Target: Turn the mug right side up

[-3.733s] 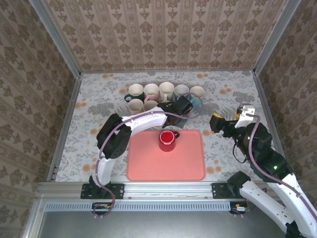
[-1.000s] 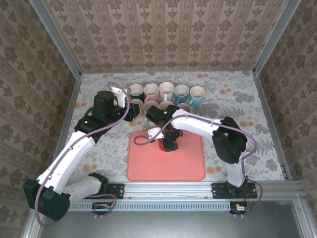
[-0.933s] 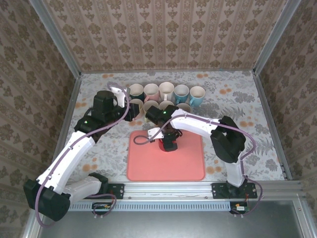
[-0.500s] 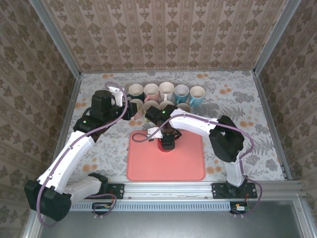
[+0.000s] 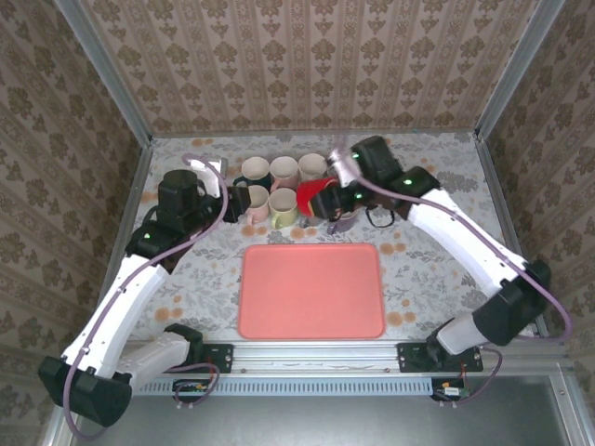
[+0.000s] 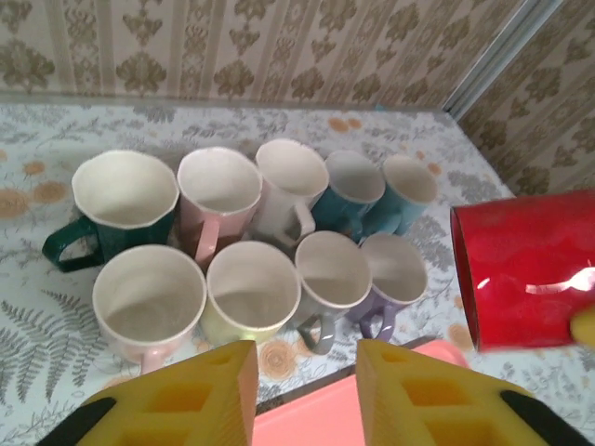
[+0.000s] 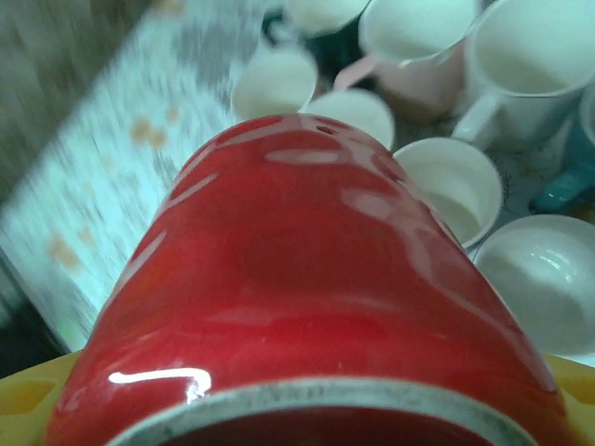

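Note:
The red mug (image 5: pixel 314 196) hangs in the air on its side, above the right part of the mug cluster. My right gripper (image 5: pixel 329 201) is shut on it. In the right wrist view the red mug (image 7: pixel 307 279) takes up most of the picture, its unglazed grey ring nearest the camera, and a yellow fingertip (image 7: pixel 28 395) shows at the lower corner. The left wrist view has the red mug (image 6: pixel 525 269) at the right edge, clear of the table. My left gripper (image 5: pixel 234 206) (image 6: pixel 305 390) is open and holds nothing, just left of the cluster.
Several upright mugs (image 5: pixel 279 190) (image 6: pixel 242 232) stand in two rows at the back of the table. A pink tray (image 5: pixel 311 290) (image 6: pixel 311 423) lies in front of them. Patterned walls close the back and both sides.
The right gripper has lifted the red mug off the tray and carried it back over the mug cluster. The left arm has risen high and drawn well back to the left.

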`<state>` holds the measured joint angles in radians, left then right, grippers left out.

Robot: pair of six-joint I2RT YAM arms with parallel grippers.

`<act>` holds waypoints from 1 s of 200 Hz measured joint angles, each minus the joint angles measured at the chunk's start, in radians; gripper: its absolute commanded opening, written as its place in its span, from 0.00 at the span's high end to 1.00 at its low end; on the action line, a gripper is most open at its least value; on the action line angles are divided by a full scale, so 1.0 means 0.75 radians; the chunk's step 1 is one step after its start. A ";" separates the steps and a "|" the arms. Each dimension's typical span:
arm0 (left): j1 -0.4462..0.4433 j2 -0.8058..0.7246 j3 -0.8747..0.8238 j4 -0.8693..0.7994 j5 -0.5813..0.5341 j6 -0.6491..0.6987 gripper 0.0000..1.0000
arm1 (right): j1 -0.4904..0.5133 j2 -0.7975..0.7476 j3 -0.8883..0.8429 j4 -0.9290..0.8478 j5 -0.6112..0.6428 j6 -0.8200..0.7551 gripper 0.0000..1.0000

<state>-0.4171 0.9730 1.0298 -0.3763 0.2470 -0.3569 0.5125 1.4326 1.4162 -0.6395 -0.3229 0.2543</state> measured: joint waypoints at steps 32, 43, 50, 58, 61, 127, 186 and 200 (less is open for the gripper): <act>0.000 0.006 -0.001 0.112 0.185 -0.133 0.35 | -0.097 -0.170 -0.264 0.365 -0.163 0.513 0.72; -0.001 0.033 -0.020 0.201 0.285 -0.201 0.30 | -0.132 -0.211 -0.339 0.495 -0.202 0.676 0.73; -0.001 0.054 -0.040 0.270 0.357 -0.257 0.30 | -0.158 -0.233 -0.382 0.577 -0.220 0.765 0.73; -0.004 0.082 -0.061 0.347 0.434 -0.319 0.29 | -0.193 -0.255 -0.429 0.669 -0.240 0.869 0.75; -0.005 0.093 -0.068 0.371 0.459 -0.339 0.29 | -0.209 -0.265 -0.448 0.712 -0.245 0.912 0.75; -0.211 0.329 -0.019 0.697 0.815 -0.600 0.26 | -0.305 -0.288 -0.626 1.277 -0.329 1.486 0.77; -0.228 0.478 -0.007 0.994 0.918 -0.841 0.26 | -0.305 -0.333 -0.666 1.426 -0.402 1.632 0.77; -0.228 0.490 -0.007 1.020 0.928 -0.862 0.27 | -0.305 -0.349 -0.676 1.445 -0.419 1.648 0.77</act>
<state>-0.5884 1.3403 1.0248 0.3889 0.9428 -1.0031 0.2840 1.1706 0.9092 0.4442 -0.6369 1.4902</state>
